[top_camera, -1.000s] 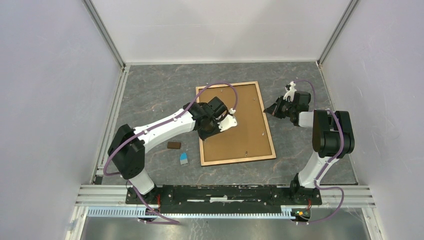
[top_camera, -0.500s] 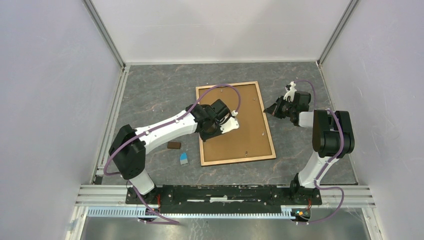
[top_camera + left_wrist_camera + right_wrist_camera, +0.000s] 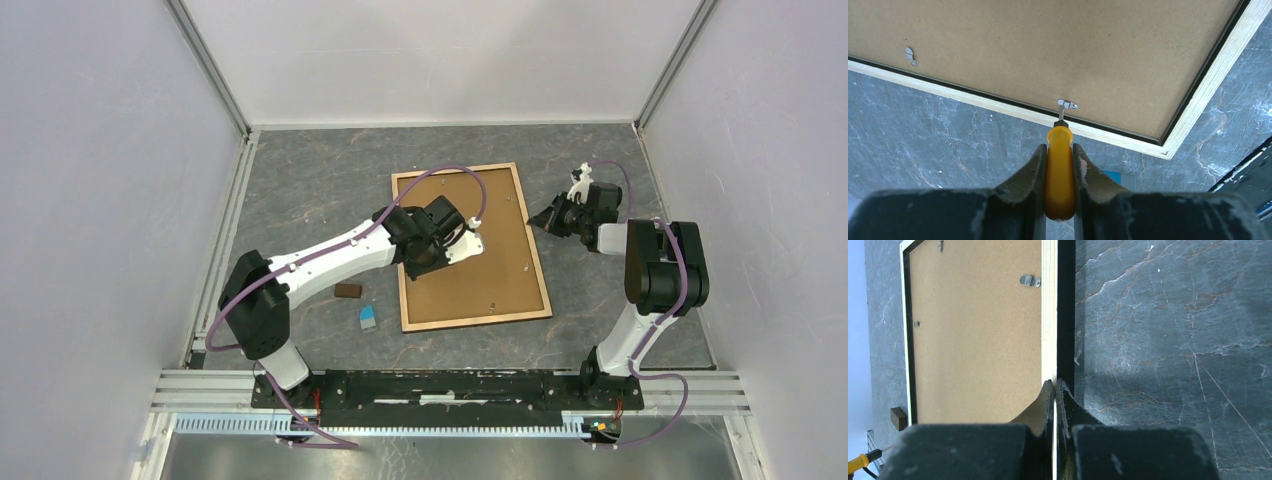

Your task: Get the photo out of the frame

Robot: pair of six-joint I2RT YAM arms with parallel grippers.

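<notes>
The frame lies face down, its brown backing board up inside a light wood rim. The photo is hidden under the board. My left gripper is at the frame's left edge, shut on a yellow-handled screwdriver. The screwdriver's tip rests at a small metal tab on the board. My right gripper is shut and empty. In the right wrist view its tips are over the frame's right rim. I cannot tell whether they touch it.
A small brown block and a blue-grey piece lie on the table left of the frame's near corner. More metal tabs sit along the board's edges. White walls stand on three sides, and a metal rail runs along the near edge.
My left wrist has shifted slightly to the right and turned over the frame's left edge, still holding the screwdriver. The right arm and the frame have not moved.
</notes>
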